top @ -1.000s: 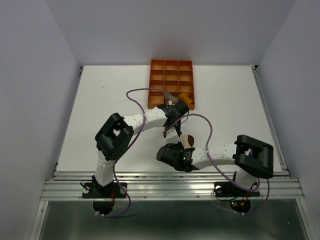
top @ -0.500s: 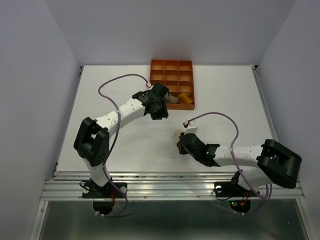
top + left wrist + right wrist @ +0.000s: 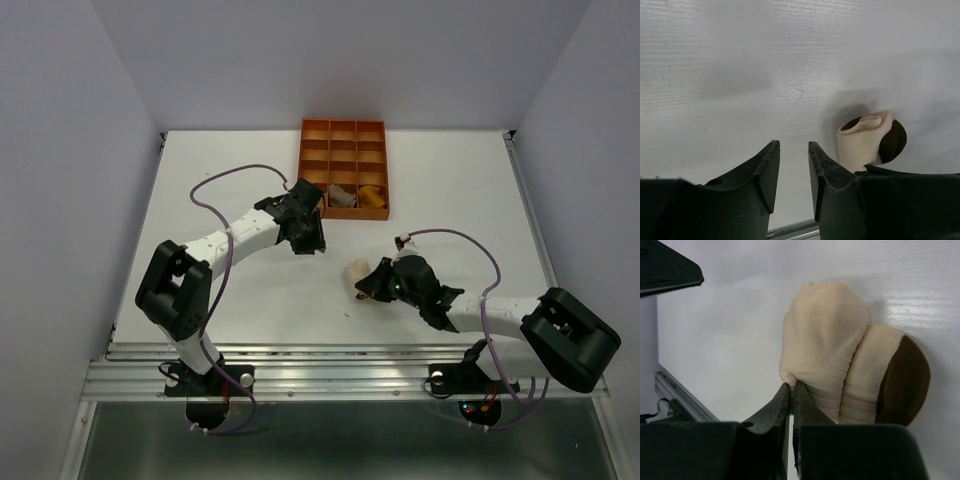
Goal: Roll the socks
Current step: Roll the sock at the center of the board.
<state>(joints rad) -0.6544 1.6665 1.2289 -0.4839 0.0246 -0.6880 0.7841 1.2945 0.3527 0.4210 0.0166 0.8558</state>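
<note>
Socks number three here, and nearest to us we see the cream sock (image 3: 825,340), a soft knit bundle with a tan band and a dark brown end. It is folded over on itself on the white desk (image 3: 200,200), in the open stretch between the arms' bases and the tray. Our right claw (image 3: 791,387) has its two black fingers pressed together on the lower edge of the cream fold, pinching a bit of that fabric; the brown end lies off to the side of the claw.

Farther out and to the left, our left claw (image 3: 792,145) hangs above bare desk, its fingers parted by a narrow gap with nothing between them. From its wrist camera we see the cream sock off to one side, apart from its tips.

Toward the far edge of the desk sits the orange gridded plastic tray (image 3: 315,150). At its near end we find the mustard-yellow sock (image 3: 372,197) in the right-hand column. The grey sock (image 3: 343,196) lies just beside it in the middle column, and each is bunched up inside its cell.
</note>
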